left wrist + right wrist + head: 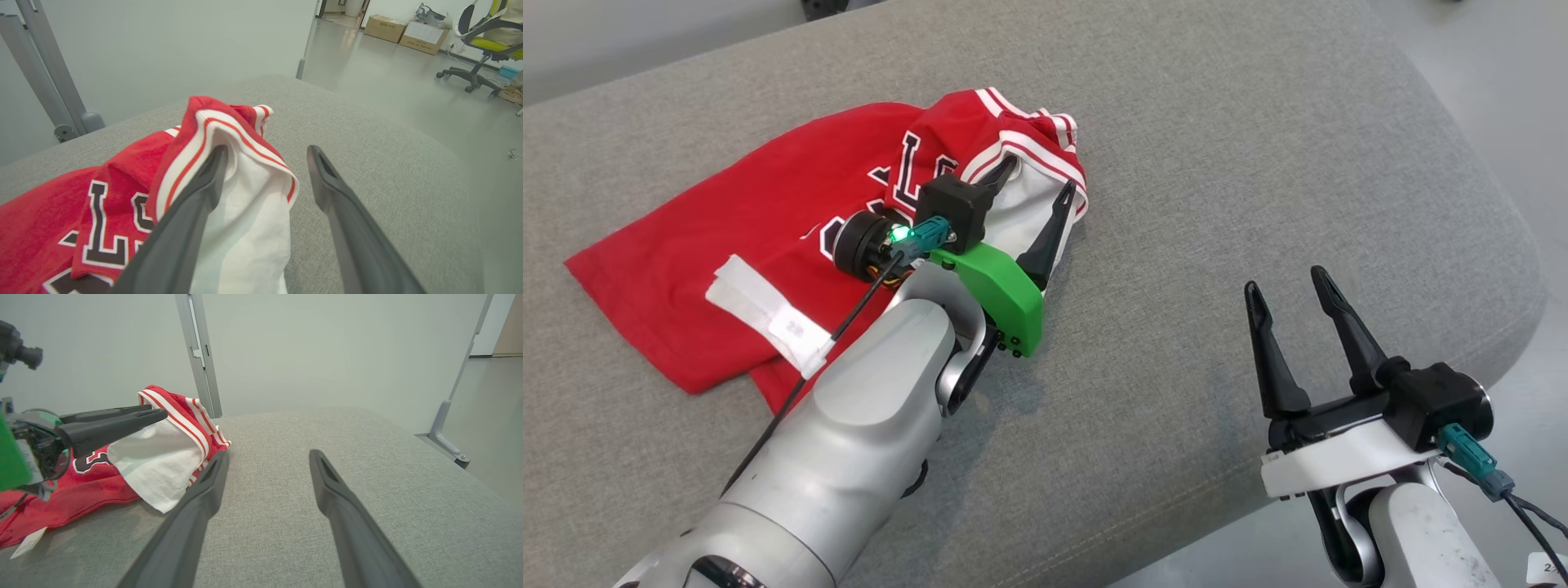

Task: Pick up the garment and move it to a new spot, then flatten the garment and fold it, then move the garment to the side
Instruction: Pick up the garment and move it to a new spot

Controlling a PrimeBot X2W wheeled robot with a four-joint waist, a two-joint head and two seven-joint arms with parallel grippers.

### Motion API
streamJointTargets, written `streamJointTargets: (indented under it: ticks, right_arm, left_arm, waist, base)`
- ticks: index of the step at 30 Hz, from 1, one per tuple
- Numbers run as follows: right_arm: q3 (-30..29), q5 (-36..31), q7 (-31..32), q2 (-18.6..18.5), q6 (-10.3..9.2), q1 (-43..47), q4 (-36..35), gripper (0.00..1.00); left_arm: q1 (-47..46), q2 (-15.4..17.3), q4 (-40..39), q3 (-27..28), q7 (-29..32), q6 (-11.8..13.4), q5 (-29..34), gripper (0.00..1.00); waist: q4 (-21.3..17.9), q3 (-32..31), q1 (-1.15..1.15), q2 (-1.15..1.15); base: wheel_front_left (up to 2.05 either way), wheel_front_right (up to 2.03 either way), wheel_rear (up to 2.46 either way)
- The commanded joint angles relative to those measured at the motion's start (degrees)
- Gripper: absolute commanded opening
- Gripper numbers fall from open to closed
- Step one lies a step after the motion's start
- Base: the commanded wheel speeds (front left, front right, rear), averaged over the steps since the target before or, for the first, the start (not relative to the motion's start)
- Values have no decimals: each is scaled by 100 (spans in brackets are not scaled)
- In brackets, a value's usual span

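Observation:
The garment (pixel 727 229) is a red shirt with dark letters, red-and-white striped trim and a white sleeve, lying crumpled on the grey cushion (pixel 1217 204). My left gripper (pixel 1036 189) stands open over its white sleeve end; in the left wrist view the left gripper (pixel 267 163) has one finger against the raised striped fold of the garment (pixel 229 134) and the other over bare cushion. My right gripper (pixel 1290 290) is open above bare cushion at the lower right, well apart from the shirt. The right wrist view shows the right gripper (pixel 267 461) open, with the garment (pixel 163 453) to its left.
The cushion's rounded edge (pixel 1527 269) drops to the floor on the right. Metal posts (pixel 200 355) stand behind it. Across the floor are an office chair (pixel 486 45) and cardboard boxes (pixel 402 30). A white tag strip (pixel 768 318) hangs from my left arm's cable, over the shirt.

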Motion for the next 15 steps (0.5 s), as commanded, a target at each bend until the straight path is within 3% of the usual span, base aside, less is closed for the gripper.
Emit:
streamJointTargets:
  ticks: [1,15]
  right_arm:
    - [-36,-61,-21,-14,-2,2,16,100]
    - [-301,-389,-21,-14,-2,313,55,100]
  left_arm:
    - [98,19,-57,52,-37,20,-59,100]
    - [1459,268,-1266,1356,-31,305,795,100]
  waist:
    - [173,-169,0,53]
    - [910,-990,0,53]
  base:
    - [0,0,0]
    - [0,0,0]
